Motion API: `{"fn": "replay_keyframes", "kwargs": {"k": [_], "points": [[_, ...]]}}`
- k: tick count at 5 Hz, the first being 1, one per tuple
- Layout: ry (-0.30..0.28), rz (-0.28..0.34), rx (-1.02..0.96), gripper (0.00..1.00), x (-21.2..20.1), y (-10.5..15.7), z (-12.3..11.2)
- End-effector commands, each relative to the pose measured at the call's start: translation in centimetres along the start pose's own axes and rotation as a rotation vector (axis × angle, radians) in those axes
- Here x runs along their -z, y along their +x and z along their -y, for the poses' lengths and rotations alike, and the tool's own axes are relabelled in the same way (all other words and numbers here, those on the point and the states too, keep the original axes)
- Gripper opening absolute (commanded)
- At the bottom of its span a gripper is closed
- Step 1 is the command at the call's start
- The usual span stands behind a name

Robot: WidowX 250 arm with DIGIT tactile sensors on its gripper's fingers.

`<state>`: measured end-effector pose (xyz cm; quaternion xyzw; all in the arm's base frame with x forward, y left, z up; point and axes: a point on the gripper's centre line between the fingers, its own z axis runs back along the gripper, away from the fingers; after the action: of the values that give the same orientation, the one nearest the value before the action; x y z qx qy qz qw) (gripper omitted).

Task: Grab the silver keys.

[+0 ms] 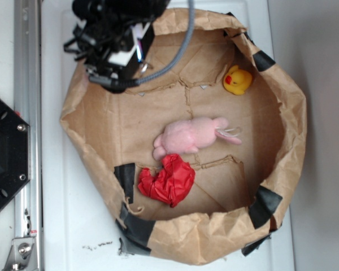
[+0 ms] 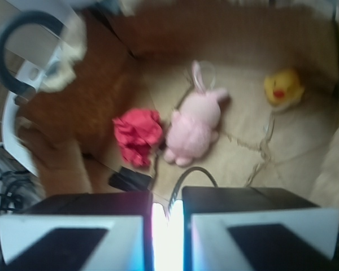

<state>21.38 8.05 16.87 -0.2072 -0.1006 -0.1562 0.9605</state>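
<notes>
Claw [image 2: 168,237] raised over upper-left rim of brown paper basin [image 1: 282,101], fingers nearly together; grip contents cannot tell. Possible silver keys [image 1: 143,68] glint just beneath it. Pink plush bunny [image 1: 195,135] mid-basin, touching red crumpled wrapper [image 1: 168,180]; yellow rubber duck [image 1: 238,79] apart.

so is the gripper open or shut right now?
Shut, or nearly: in the wrist view the gripper has its fingers set with only a thin bright slit between them. Whether anything is clamped in it, cannot tell.
</notes>
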Motion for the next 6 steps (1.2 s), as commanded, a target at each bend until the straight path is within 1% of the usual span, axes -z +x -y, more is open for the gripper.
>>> {"fn": "replay_keyframes", "kwargs": {"k": [1,2,3,4,5,6], "points": [[0.145,-0.004,0.028,0.0,1.1,1.0,0.5],[0.23,-0.059,0.025,0.0,3.1,1.4,2.0],[0.355,-0.117,-0.026,0.0,5.2,1.8,2.9],[0.457,-0.197,-0.179,0.0,6.9,2.6,1.6],[0.354,-0.18,-0.224,0.0,6.1,3.6,0.2],[0.311,-0.14,-0.26,0.0,4.4,3.9,-0.3]]}}
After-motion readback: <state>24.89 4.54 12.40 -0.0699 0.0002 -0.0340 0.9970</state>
